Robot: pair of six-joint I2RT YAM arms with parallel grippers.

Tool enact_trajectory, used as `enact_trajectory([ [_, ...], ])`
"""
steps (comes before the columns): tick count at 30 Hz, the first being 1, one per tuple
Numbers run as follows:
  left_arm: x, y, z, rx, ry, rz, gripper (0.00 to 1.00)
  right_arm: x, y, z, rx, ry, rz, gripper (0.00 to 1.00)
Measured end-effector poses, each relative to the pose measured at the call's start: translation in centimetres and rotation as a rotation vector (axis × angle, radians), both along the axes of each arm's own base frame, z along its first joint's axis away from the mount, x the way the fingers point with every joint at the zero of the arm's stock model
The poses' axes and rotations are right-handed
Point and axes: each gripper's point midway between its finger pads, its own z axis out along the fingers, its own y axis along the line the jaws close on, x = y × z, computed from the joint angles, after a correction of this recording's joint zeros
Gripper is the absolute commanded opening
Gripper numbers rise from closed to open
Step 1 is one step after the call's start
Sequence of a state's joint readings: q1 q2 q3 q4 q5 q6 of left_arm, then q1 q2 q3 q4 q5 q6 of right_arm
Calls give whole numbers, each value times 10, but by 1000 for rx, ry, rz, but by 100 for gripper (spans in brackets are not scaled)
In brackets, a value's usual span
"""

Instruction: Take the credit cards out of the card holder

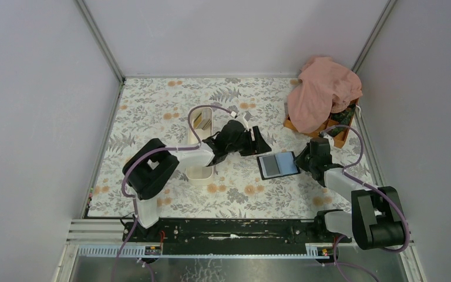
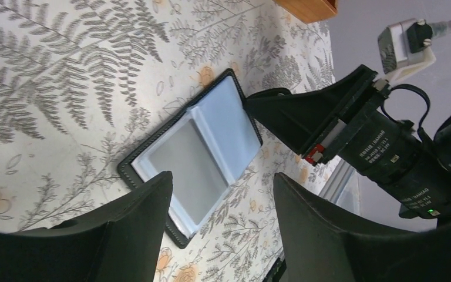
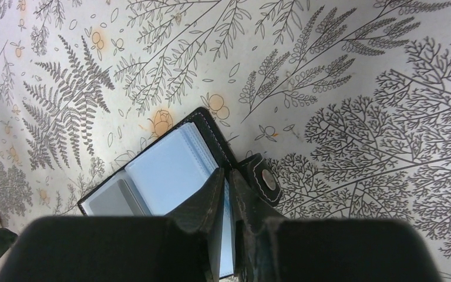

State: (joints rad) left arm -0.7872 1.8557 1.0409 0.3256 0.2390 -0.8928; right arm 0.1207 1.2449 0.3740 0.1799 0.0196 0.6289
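Observation:
The card holder (image 1: 278,165) lies open on the floral table, a black folding wallet with pale blue-grey sleeves inside. In the right wrist view my right gripper (image 3: 226,174) is shut on the card holder (image 3: 164,170) at its right edge, next to the snap tab (image 3: 265,182), with a blue sleeve showing between the fingers. The left pocket holds a flat grey card (image 3: 108,198); I make out no other credit cards. My left gripper (image 2: 220,189) hangs open just above the card holder (image 2: 205,141), touching nothing. From above, the left gripper (image 1: 258,142) is just left of the holder and the right gripper (image 1: 305,158) at its right side.
A long white tray (image 1: 201,174) lies under the left arm, with a yellowish item (image 1: 199,121) at its far end. An orange box (image 1: 336,136) under a pink cloth (image 1: 323,94) stands at the back right. Grey walls close in the table on three sides.

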Motion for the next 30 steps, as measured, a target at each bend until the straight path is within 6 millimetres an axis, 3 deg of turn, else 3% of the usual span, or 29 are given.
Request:
enact_trajectory([
  [8, -18, -23, 6, -67, 3, -33, 70, -1, 3, 0, 11, -2, 8, 16],
  [15, -39, -21, -19, -60, 73, 36, 73, -4, 5, 0, 18, -6, 15, 17],
  [19, -47, -27, -21, -62, 92, 77, 74, -4, 5, 0, 20, -6, 17, 17],
  [24, -52, -32, -22, -67, 108, 106, 74, -5, 6, 1, 24, -7, 21, 17],
  [30, -43, -28, -24, -61, 103, 165, 74, -6, 7, 1, 28, -8, 26, 18],
])
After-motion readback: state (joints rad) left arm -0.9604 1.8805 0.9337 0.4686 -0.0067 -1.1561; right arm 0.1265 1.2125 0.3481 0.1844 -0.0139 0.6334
